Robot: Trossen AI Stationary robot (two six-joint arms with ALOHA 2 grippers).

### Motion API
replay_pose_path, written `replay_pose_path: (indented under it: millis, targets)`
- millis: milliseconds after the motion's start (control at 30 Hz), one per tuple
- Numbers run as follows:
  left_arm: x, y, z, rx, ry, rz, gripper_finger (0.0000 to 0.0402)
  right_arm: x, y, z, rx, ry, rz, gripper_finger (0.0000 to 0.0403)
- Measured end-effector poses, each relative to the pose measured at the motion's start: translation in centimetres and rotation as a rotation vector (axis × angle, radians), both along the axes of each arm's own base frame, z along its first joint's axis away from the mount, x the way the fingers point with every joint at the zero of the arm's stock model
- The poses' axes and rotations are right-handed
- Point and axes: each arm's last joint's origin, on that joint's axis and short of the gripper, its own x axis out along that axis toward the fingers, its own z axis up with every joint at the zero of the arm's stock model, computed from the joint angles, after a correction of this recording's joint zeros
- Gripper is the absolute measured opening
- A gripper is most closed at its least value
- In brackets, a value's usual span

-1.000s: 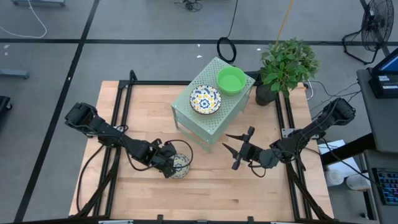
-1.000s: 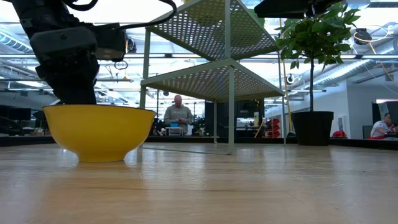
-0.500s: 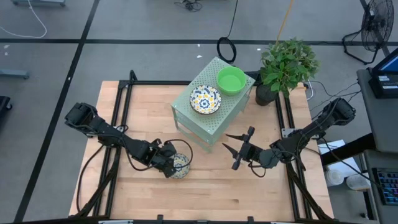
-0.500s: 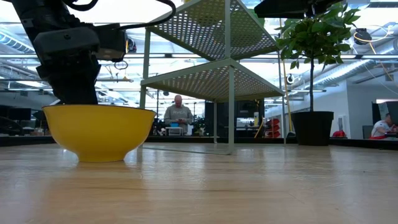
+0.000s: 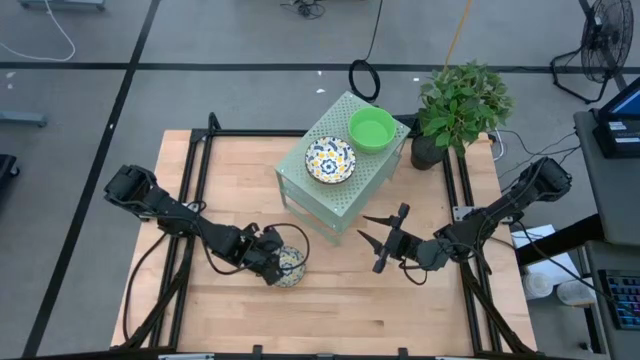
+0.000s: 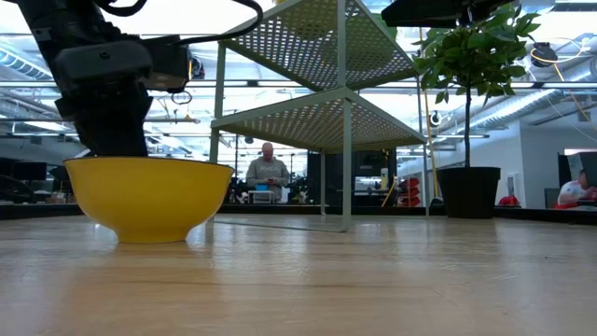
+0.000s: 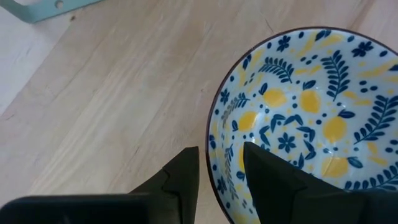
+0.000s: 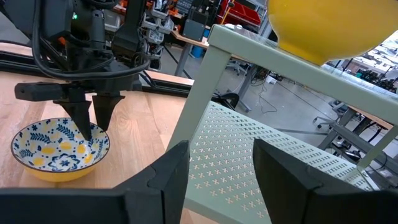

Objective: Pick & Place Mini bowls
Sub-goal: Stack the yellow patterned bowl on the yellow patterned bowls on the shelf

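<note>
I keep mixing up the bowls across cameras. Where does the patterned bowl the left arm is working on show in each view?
High view: the floral bowl sits on the table at the left pincer.
Low view: lower left, only its yellow outside shows.
Left wrist view: right half, rim between the fingers.
Right wrist view: lower left.
Shared landmark: the pale-green perforated shelf.

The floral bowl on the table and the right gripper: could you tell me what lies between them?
In the high view, only bare tabletop lies between the floral bowl, whose rim the left gripper straddles, and the open right gripper; the perforated box's corner sits just beyond.
</note>
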Motion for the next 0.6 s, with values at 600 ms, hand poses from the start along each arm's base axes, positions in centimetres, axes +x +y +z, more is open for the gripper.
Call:
replay_pose_path:
  millis: [600]
  targets:
    - [-0.01,-0.02,-0.01,-0.097,-0.027,0.183,0.0127,0.0,0.0,-0.01,0.0,0.0,0.0,0.0164]
